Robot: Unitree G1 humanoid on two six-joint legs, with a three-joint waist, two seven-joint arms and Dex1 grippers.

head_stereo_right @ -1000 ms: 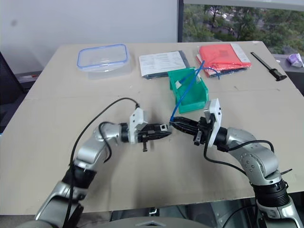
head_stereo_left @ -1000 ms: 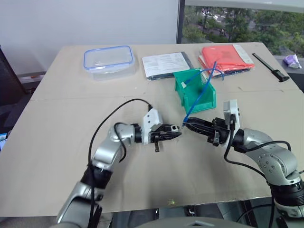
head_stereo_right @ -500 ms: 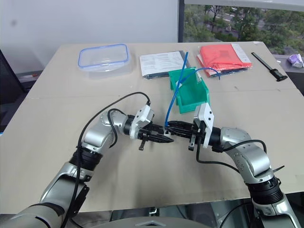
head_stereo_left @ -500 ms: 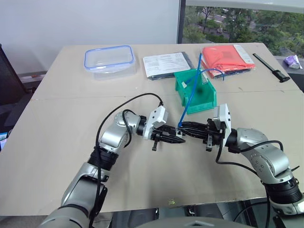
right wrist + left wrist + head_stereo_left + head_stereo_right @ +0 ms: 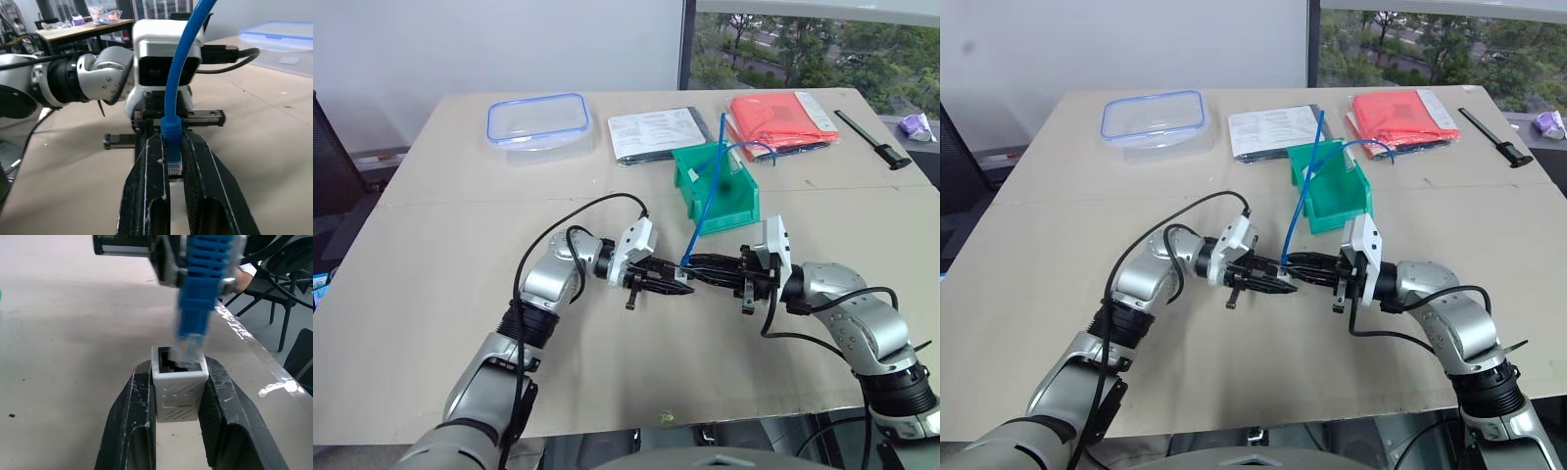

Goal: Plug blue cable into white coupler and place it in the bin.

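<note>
Left gripper (image 5: pixel 178 396): clamped on the white coupler (image 5: pixel 179 389), socket facing the other arm.
Right gripper (image 5: pixel 168 161): shut on the blue cable (image 5: pixel 172 132) just behind its plug — the rest rises up toward the bin (image 5: pixel 729 201).
Alignment: plug tip sits at the socket mouth, seemingly just entering; plug axis roughly in line with the socket.
Next move: likely a straight push along that axis.
Bin: on the desk (image 5: pixel 431 294) beyond both grippers.

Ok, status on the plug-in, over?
Left tool shut on white coupler. Right tool shut on blue cable. Plug tip at socket mouth, not seated. Bin behind, nothing in the way.
</note>
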